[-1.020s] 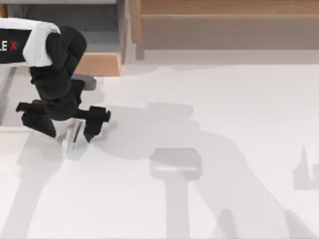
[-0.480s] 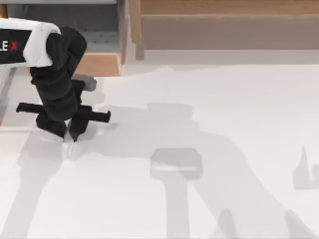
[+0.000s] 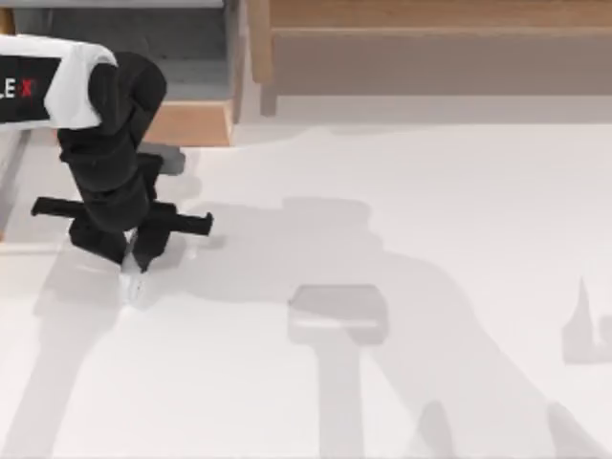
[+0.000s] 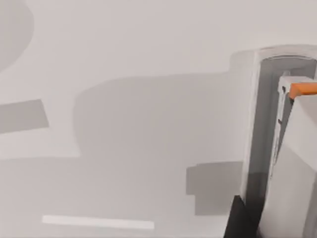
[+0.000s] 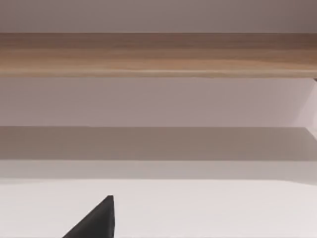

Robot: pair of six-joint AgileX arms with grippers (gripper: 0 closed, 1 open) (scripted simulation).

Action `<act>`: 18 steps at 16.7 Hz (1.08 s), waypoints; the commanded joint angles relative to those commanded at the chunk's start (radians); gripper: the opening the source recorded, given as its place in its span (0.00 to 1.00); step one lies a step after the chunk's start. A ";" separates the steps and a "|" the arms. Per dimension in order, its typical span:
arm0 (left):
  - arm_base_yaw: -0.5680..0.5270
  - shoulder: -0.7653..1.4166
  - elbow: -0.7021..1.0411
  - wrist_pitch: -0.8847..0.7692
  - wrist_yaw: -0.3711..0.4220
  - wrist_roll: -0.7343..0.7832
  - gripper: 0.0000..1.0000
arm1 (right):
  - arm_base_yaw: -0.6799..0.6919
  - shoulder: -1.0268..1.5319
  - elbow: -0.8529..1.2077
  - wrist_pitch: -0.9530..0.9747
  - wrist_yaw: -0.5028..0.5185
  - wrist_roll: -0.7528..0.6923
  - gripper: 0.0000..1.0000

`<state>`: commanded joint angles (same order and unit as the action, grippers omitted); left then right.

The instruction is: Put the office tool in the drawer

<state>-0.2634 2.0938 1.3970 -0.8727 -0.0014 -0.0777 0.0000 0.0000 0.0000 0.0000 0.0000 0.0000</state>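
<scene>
Left gripper (image 3: 134, 260): we hold it low over the table (image 3: 402, 382) at the top view's left side, fingers drawn narrow around the office tool (image 3: 134, 283), whose white end pokes out just below the fingertips against the tabletop. Drawer (image 3: 186, 122): open, grey inside, wooden front panel, at the far left edge just beyond our left arm, beside the long wooden shelf (image 3: 430, 57). Right gripper (image 5: 94, 220): faces the shelf; we cannot tell its fingers' state.
</scene>
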 joint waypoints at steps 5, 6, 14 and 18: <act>-0.001 -0.028 0.039 -0.079 0.000 -0.001 0.00 | 0.000 0.000 0.000 0.000 0.000 0.000 1.00; -0.001 -0.036 0.049 -0.097 -0.001 -0.001 0.00 | 0.000 0.000 0.000 0.000 0.000 0.000 1.00; 0.028 -0.041 0.116 -0.119 -0.003 0.026 0.00 | 0.000 0.000 0.000 0.000 0.000 0.000 1.00; 0.105 -0.031 0.286 -0.172 -0.009 0.113 0.00 | 0.000 0.000 0.000 0.000 0.000 0.000 1.00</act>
<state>-0.1585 2.0631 1.6834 -1.0449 -0.0103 0.0348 0.0000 0.0000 0.0000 0.0000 0.0000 0.0000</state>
